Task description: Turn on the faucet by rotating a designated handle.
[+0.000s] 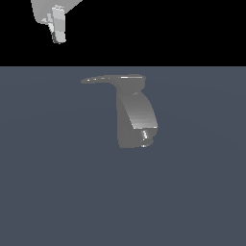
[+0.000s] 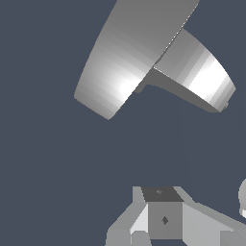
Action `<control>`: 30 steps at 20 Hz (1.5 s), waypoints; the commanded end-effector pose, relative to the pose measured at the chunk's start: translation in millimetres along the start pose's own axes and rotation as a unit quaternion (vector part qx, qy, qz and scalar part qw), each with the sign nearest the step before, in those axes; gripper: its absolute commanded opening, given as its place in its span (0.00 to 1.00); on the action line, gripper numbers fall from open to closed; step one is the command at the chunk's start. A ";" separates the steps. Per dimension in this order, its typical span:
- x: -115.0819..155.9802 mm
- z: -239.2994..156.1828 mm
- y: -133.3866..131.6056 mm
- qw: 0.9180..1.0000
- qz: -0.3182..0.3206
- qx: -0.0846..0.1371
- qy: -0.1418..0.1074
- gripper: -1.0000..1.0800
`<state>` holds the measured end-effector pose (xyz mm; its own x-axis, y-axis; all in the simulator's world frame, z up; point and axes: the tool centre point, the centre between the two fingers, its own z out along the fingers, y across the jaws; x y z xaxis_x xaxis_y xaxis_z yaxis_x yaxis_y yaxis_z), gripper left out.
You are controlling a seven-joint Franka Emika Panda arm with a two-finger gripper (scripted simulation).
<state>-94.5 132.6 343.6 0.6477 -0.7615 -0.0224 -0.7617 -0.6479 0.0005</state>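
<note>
The grey faucet [image 1: 137,113] stands upright on the blue-grey ground, its small round nozzle [image 1: 144,137] at the lower end. The handle [image 1: 98,79], a thin flat lever, sticks out of the flat top cap [image 1: 130,80] toward the exterior view's left. My white gripper [image 1: 57,30] hangs well above and to the left of the handle's tip, touching nothing. Its fingers overlap from this side, so the gap between them is hidden. The wrist view shows the handle [image 2: 125,57] as a broad flat blade, the curved faucet body [image 2: 199,72] beside it, and my gripper [image 2: 163,218] apart from both.
A flat blue-grey ground [image 1: 57,182] spreads around the faucet on all sides. Behind it the background is black [image 1: 168,29]. No other object shows in either view.
</note>
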 end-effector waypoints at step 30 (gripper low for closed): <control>116.8 86.3 -103.2 0.950 0.311 0.004 0.010 0.00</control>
<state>53.3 114.4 257.3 0.0941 -0.9956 -0.0015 -0.9956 -0.0941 0.0013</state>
